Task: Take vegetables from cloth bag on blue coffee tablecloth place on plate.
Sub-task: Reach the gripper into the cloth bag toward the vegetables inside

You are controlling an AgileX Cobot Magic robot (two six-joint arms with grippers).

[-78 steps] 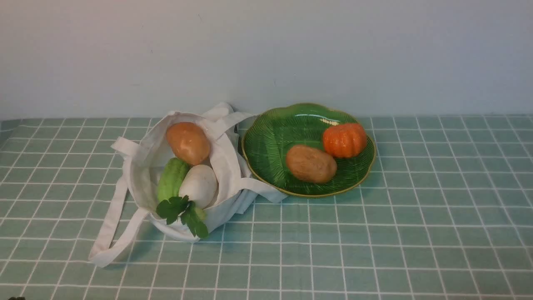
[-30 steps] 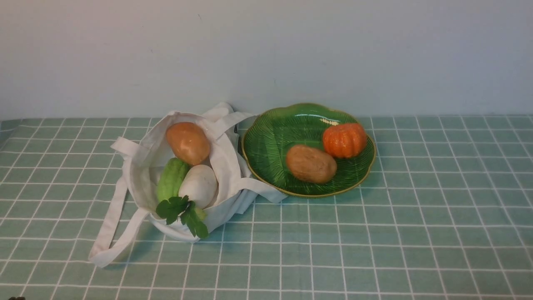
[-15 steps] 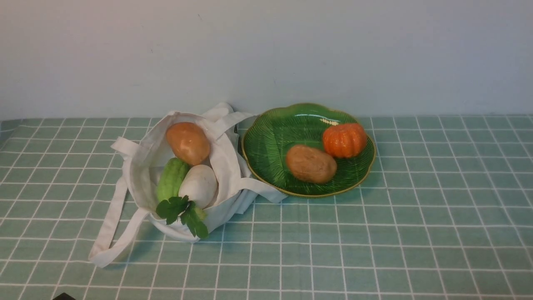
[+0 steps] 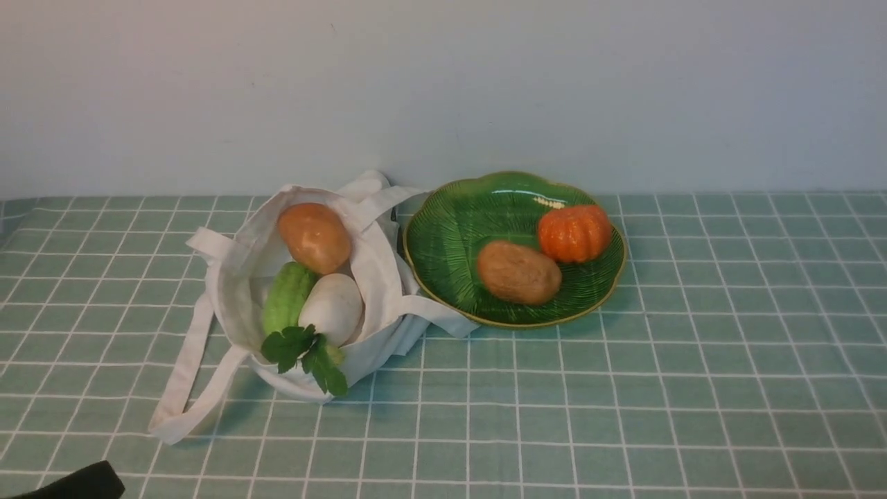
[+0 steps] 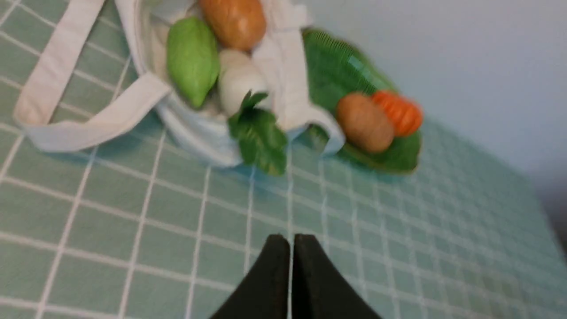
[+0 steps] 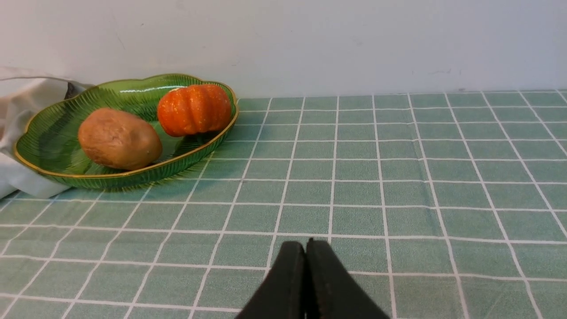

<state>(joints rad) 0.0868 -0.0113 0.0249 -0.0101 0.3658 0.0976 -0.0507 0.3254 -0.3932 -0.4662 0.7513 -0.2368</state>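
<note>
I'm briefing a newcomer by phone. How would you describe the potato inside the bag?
Find the off-white cloth bag left of the green plate. Inside it, the potato lies farthest back, orange-tan, unlike the green cucumber and white radish.

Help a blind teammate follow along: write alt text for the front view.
An open white cloth bag on a checked blue-green tablecloth holds an orange-tan potato, a cucumber and a leafy white radish. Just right of it, a green plate carries a brown potato and an orange pumpkin. A dark robot part shows at the lower left corner.
</note>
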